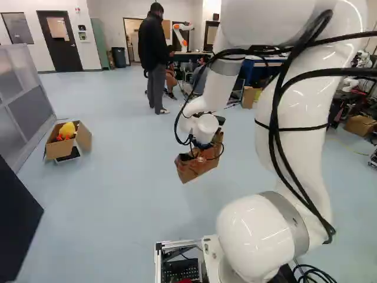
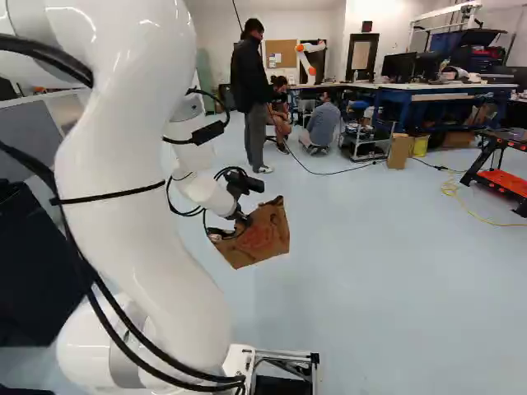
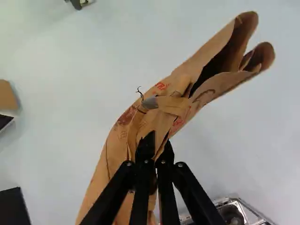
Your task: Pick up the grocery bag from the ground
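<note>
In the right base view my gripper [image 2: 239,217] is at the upper edge of the brown paper grocery bag [image 2: 262,239]. The bag [image 1: 197,166] hangs tilted, clear of the floor, below the wrist in the left base view. Seen from the wrist, the gripper [image 3: 155,144] is shut on the crumpled paper near the bag's handles, with the bag [image 3: 115,152] spreading out ahead of and beneath the fingers. Its folded mouth gapes on one side. The fingers partly hide the pinched paper.
An open cardboard box [image 1: 84,138] with a yellow toy stands on the floor [image 1: 129,194], by a grey partition [image 1: 26,88]. A standing person is farther ahead, others near workbenches [image 2: 445,92]. Another robot [image 2: 310,59] is at the back. A black-and-orange cart [image 2: 504,177] stands at the right.
</note>
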`<state>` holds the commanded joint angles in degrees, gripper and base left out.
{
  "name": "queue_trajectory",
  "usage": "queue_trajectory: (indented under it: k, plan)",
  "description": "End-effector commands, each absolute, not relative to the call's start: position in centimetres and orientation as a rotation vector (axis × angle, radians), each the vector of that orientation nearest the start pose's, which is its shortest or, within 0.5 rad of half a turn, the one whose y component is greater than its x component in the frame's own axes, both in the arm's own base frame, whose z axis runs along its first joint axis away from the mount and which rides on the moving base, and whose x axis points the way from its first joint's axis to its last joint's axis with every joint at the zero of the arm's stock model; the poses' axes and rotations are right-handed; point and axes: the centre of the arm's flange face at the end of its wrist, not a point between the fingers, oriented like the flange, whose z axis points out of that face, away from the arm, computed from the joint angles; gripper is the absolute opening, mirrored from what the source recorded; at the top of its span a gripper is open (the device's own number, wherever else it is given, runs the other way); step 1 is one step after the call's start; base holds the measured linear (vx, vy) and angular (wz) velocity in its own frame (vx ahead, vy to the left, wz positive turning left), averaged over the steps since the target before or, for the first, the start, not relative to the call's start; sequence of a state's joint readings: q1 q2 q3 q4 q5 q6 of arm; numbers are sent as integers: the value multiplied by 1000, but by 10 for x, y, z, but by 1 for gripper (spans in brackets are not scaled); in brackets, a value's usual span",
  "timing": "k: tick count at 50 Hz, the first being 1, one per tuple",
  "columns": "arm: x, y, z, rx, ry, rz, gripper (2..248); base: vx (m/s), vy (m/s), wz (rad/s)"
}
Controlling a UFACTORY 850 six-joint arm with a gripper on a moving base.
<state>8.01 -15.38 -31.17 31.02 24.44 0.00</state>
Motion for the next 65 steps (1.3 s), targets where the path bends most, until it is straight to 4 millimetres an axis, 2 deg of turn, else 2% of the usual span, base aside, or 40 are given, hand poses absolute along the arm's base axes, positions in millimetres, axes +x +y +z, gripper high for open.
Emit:
queue_trajectory:
  k: [31,65]
  plan:
    - [394,35,367,-2748,637,-1266,22,0,0,0]
    - [389,33,373,-2737,623,-1297,22,0,0,0]
